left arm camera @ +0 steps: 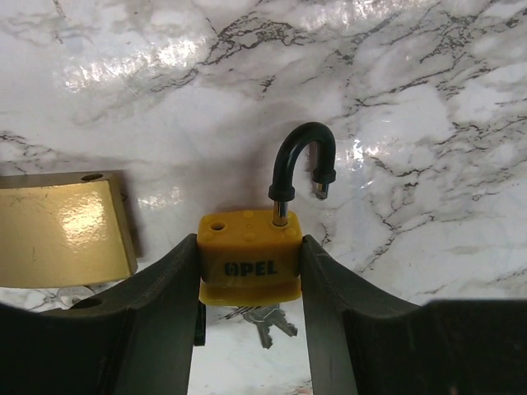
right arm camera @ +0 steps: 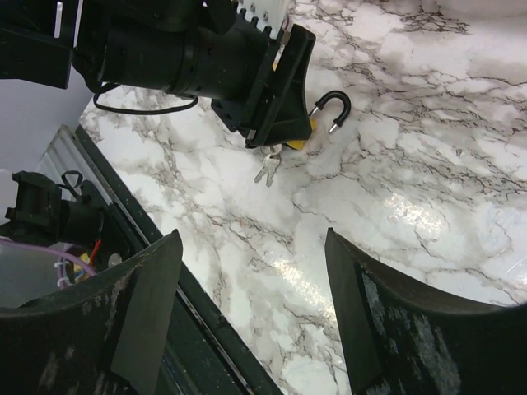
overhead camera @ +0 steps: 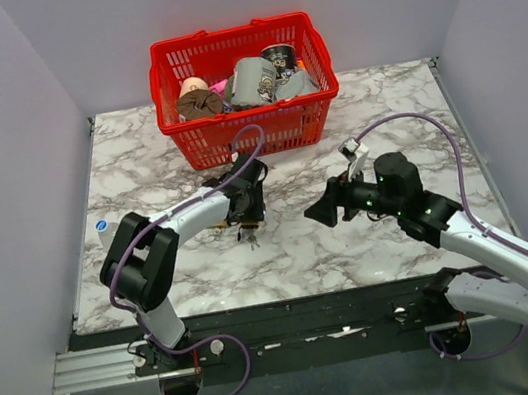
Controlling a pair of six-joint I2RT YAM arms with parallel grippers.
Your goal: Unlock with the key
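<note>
Left gripper [left arm camera: 249,248] clamps the padlock [left arm camera: 249,267], right gripper [right arm camera: 251,247] gapes empty; the key [left arm camera: 265,322] beneath looks stiff, slick, best pinched at its head.

Bright, even light falls from above. White glare patches streak the marble desk [left arm camera: 165,70]; shadows are soft.

The key [left arm camera: 265,325] is a tiny slim grey metal piece in the lower centre of the left wrist view, poking out just beneath the yellow padlock [left arm camera: 249,257], with what looks like a second grey blade beside it. The padlock, marked OPEL, stands upright mid-frame over the marble table [left arm camera: 412,99]. Its black shackle [left arm camera: 303,132] is open, one leg seated and the other clear of the body.
</note>
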